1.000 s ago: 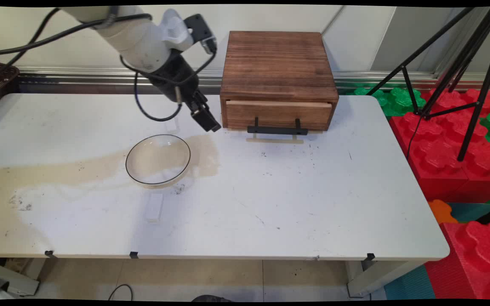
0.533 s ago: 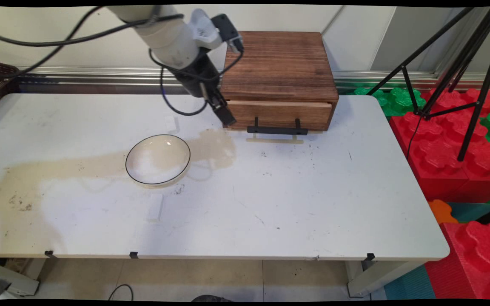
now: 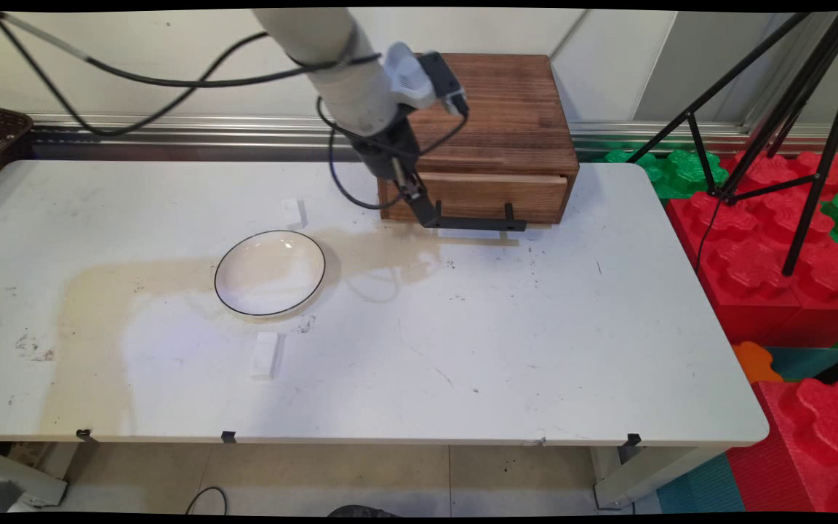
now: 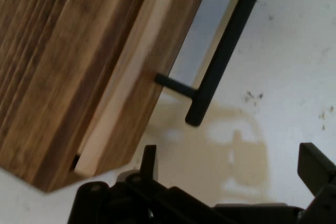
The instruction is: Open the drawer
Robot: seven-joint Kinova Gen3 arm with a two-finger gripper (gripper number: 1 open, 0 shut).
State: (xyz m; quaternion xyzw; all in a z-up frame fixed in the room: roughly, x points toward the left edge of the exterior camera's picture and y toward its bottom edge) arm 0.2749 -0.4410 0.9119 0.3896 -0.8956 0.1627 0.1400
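A dark brown wooden box [image 3: 477, 109] with striped grain has a paler tan drawer front [image 3: 495, 195] and a black bar handle [image 3: 479, 223]. The black tool [image 3: 425, 212] is near it. The white bench [image 3: 463, 342] carries a beige stain [image 3: 382, 247] and a white, black-rimmed bowl [image 3: 270, 273].

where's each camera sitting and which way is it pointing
Main view: fixed above the table's near side, looking down across it to the wall; shows the arm and tool by the drawer box, plus a bowl.
Hand view: on the hand, looking along the tool at the drawer handle; the open fingers rise from the bottom edge.
Shared: box, handle, table.
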